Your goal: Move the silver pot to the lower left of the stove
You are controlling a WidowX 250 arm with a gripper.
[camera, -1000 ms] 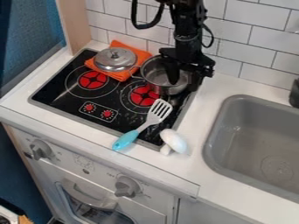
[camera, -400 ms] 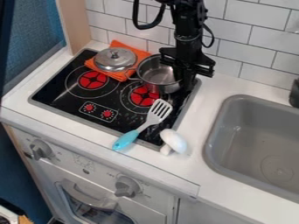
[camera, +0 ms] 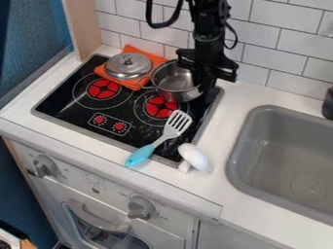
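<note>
The black gripper [camera: 204,86] hangs at the right rim of the silver pot [camera: 174,83], its fingers close together there. Whether the rim is held between them is hard to tell. Upright and open-topped, the pot stands at the back right of the black stove [camera: 68,109], partly over the back right burner. The gripper hides part of the pot's right side.
A silver lid [camera: 128,66] rests on an orange cloth [camera: 158,61] at the stove's back left. A spatula [camera: 168,133] lies across the front right, beside a white mushroom [camera: 194,157]. The grey sink [camera: 260,146] is to the right.
The gripper has stayed at the pot's right rim and its fingers have come together. The pot has shifted slightly left.
</note>
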